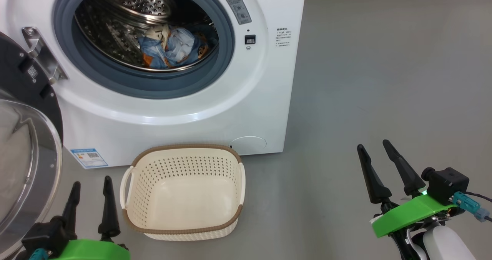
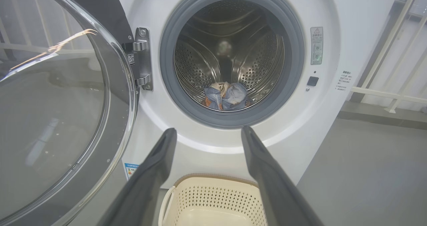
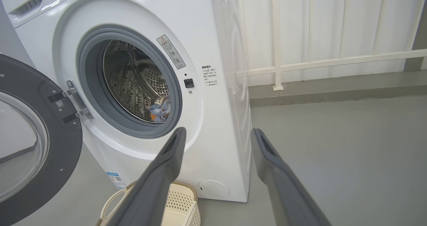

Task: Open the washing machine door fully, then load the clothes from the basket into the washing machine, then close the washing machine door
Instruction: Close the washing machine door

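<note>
The white washing machine (image 1: 180, 110) stands ahead with its round door (image 1: 27, 144) swung wide open to the left. Light blue clothes (image 1: 173, 47) with orange patches lie at the bottom of the steel drum, also seen as clothes (image 2: 227, 97) and clothes (image 3: 160, 109). The cream basket (image 1: 183, 229) sits on the floor in front of the machine with nothing in it. My left gripper (image 1: 91, 185) is open at the lower left, beside the basket and the door. My right gripper (image 1: 374, 145) is open at the lower right, well away from the machine.
Grey floor (image 1: 384, 79) spreads wide to the right of the machine. A white railing (image 3: 333, 62) runs along the wall behind it. The open door's glass bowl (image 2: 50, 102) bulges close to my left gripper (image 2: 208, 130).
</note>
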Controlling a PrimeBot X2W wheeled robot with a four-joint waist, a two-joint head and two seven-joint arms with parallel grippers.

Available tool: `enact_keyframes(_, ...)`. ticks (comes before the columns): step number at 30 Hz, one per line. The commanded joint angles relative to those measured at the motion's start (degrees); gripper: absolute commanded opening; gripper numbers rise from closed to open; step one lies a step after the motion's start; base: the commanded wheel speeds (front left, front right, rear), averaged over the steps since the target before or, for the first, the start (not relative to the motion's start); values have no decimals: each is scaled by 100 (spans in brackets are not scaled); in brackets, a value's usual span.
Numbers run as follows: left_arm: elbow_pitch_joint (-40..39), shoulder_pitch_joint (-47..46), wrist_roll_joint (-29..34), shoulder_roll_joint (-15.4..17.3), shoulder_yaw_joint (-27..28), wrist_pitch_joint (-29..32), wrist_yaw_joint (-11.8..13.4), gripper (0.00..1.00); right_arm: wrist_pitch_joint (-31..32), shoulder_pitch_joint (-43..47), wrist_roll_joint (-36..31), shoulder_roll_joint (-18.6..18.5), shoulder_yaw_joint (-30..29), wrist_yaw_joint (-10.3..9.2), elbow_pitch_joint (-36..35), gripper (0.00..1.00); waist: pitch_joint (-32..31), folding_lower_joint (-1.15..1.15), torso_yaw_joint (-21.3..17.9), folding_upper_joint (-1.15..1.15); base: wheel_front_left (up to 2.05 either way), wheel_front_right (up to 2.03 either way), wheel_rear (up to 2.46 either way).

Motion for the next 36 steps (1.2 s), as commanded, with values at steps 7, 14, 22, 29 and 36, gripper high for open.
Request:
enact_keyframes(7,-103,-157,58,66,205,-37,-32,100,-28,9,-40,-31,118,9,-126,100,-10,0,2,0,0,0,0)
enact_keyframes(14,-81,-163,101,65,234,-37,-27,100,-28,22,-42,-36,102,9,-132,100,-19,0,49,0,0,0,0)
enact_keyframes(22,-43,-175,205,63,276,-37,55,100,-28,54,-23,-63,127,9,-106,100,-79,0,299,0,0,0,0)
enact_keyframes(29,-203,-122,292,60,338,-37,281,100,-28,65,-15,-58,199,9,-98,100,-119,0,692,0,0,0,0)
enact_keyframes(36,-189,-97,215,58,274,-37,391,100,-28,71,20,-66,280,9,-61,100,-141,0,1141,0,0,0,0)
